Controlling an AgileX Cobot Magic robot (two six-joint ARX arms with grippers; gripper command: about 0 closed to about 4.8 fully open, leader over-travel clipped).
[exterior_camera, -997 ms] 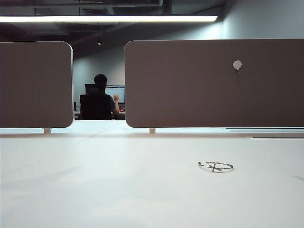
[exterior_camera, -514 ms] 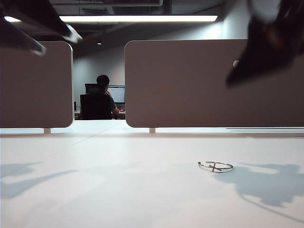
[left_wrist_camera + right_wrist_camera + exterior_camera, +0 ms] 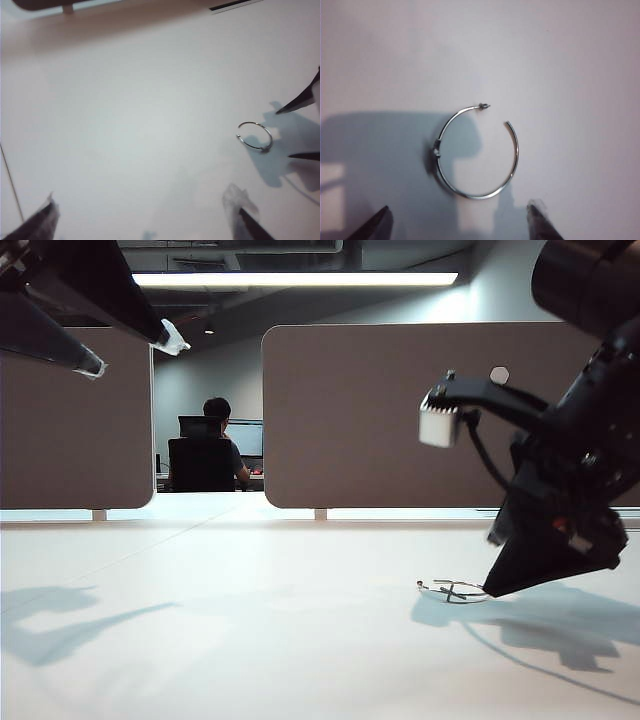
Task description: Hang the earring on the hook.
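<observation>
R gripper (image 3: pixel 457 222): jaws apart, nothing held, just above earring (image 3: pixel 477 152) flat on table (image 3: pixel 250 640) | L gripper (image 3: pixel 145 225): jaws wide, empty, high, well apart from earring | hook (image 3: pixel 499 374) on partition beyond R arm.

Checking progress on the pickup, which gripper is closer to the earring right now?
Right. The right gripper hangs just above the earring on the table, fingers open either side. The left gripper is high up, far off to the left of the exterior view, open.
</observation>
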